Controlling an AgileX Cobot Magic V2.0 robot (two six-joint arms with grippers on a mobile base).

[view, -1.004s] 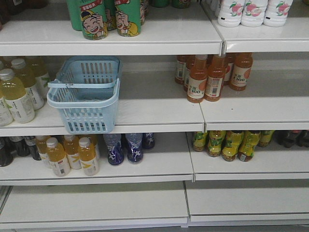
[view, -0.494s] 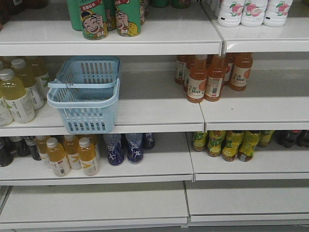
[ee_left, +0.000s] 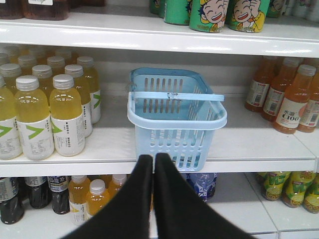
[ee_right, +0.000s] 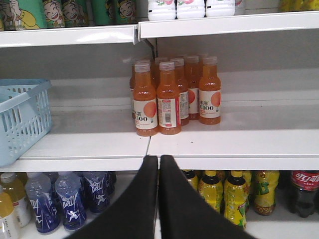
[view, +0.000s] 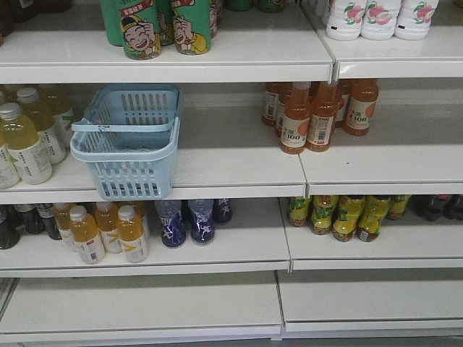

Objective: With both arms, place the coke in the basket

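While left gripper [ee_left: 153, 158] and right gripper [ee_right: 158, 159] sit clenched empty, basket [ee_left: 174, 145] stands at shelf [ee_left: 249, 147] front edge beyond left gripper

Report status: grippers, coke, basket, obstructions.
Left gripper, right gripper shut, empty. Coke on lower shelf, far right. Basket on middle shelf, empty. Nothing blocking.
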